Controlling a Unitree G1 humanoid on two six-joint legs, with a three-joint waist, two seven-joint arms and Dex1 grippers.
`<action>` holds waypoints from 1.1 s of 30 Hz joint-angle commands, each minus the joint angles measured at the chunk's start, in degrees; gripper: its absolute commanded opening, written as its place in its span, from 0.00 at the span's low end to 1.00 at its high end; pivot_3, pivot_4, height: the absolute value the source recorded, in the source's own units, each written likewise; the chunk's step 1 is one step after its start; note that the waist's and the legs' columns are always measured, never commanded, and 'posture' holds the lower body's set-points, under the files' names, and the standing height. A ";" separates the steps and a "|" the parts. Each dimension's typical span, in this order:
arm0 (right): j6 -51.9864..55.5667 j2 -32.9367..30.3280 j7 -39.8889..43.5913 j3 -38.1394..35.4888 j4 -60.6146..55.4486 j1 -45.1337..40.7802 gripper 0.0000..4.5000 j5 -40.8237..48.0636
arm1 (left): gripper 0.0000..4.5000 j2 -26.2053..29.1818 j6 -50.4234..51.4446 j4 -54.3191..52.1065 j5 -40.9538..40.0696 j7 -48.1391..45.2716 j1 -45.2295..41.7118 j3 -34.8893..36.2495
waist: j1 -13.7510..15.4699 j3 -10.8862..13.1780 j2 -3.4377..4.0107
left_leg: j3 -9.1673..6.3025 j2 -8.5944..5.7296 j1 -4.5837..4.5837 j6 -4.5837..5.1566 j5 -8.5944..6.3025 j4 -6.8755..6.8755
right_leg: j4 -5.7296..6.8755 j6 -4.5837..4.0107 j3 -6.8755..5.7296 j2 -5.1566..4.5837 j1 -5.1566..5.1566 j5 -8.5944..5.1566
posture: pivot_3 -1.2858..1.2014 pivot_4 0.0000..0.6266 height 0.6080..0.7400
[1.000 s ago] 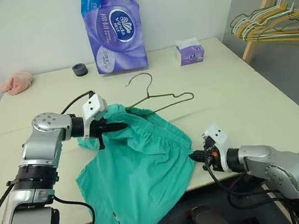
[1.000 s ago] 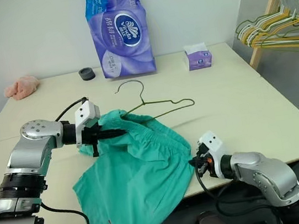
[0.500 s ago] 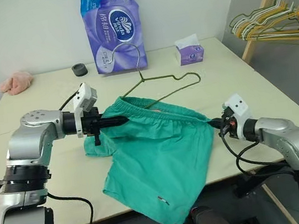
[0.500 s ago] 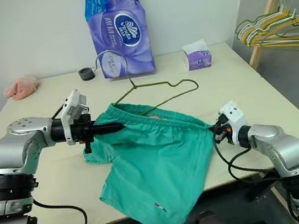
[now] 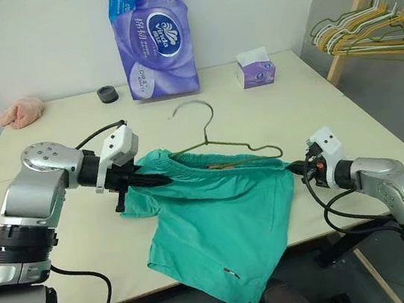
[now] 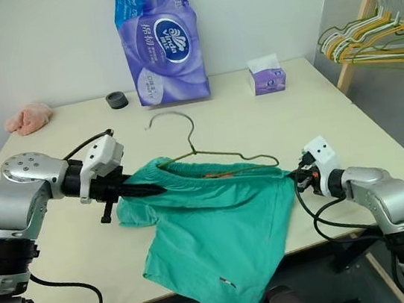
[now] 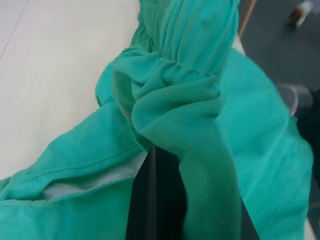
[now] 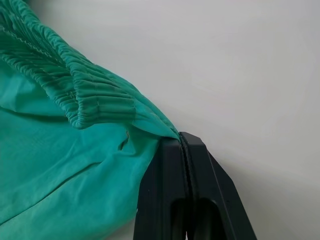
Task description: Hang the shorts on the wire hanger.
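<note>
Cream table (image 5: 61, 216), white wall (image 5: 36, 39), wooden rack (image 5: 352, 17).

Shorts (image 5: 222, 216) stretched between two grippers near table (image 5: 348, 119) front edge, hanger (image 5: 219, 138) just behind.
Left gripper (image 5: 162, 178) pinches waistband at 9 o'clock, right gripper (image 5: 295, 169) at 3 o'clock; legs hang over table edge at 6. Hanger touches waistband at 12, hook farther back. Tissue pack (image 5: 154, 38), small round thing (image 5: 108, 94) and tissue box (image 5: 256, 69) at far edge; cloth lump (image 5: 21, 112) far left; hanger rack (image 5: 368, 19) off table, far right.
</note>
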 commanded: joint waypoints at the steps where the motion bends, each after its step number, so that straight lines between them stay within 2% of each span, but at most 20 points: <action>1: 0.97 -1.76 -0.19 -2.84 -1.84 0.14 0.01 -0.08 | 0.00 0.93 -4.55 3.10 3.15 0.70 -1.48 0.37 | 0.00 0.00 0.00 | 0.00 0.00 0.00 0.00 0.00 0.00 | 0.00 0.00 0.00 0.00 0.00 0.00 | 0.43 0.09 1.00; 12: 2.93 -2.29 0.27 -3.34 -5.66 0.36 0.01 1.21 | 0.00 1.71 -11.27 7.37 8.78 0.44 -0.03 -1.36 | -0.02 0.00 0.00 | 0.00 0.01 -0.01 0.00 0.00 0.00 | -0.01 0.00 -0.01 0.00 0.00 0.00 | 0.43 0.10 1.00; 20: 2.82 -8.36 3.63 -2.74 -11.86 1.13 0.01 1.83 | 0.00 0.71 -15.92 11.47 11.71 3.57 -0.48 -0.75 | -0.01 0.01 0.00 | 0.00 0.03 -0.01 0.00 0.00 0.00 | -0.02 0.01 -0.03 -0.03 0.00 0.00 | 0.42 0.10 1.00; 26: 4.19 -8.97 4.90 1.09 -17.79 -4.82 0.01 2.31 | 0.00 -2.13 -17.07 12.57 12.46 5.67 -1.79 -1.27 | -0.13 0.01 0.00 | -0.01 0.03 -0.01 0.00 0.00 0.00 | -0.01 0.01 -0.04 -0.02 0.00 -0.01 | 0.42 0.10 1.00; 30: 0.72 -8.85 7.25 8.08 -16.80 -13.19 0.01 -1.68 | 0.00 -4.91 -16.87 11.53 12.62 6.18 -1.75 -2.06 | -0.55 0.02 0.02 | 0.01 0.05 -0.02 0.01 0.00 0.00 | -0.01 0.01 -0.04 -0.01 -0.03 0.00 | 0.42 0.10 1.00; 33: -1.78 -8.82 9.37 11.33 -15.42 -16.28 0.01 -3.74 | 0.00 -6.33 -16.34 10.92 12.65 6.50 -1.60 -1.92 | -0.88 0.01 0.02 | -0.04 0.06 -0.05 0.01 0.00 0.00 | -0.03 0.00 -0.03 -0.02 -0.04 0.00 | 0.42 0.10 1.00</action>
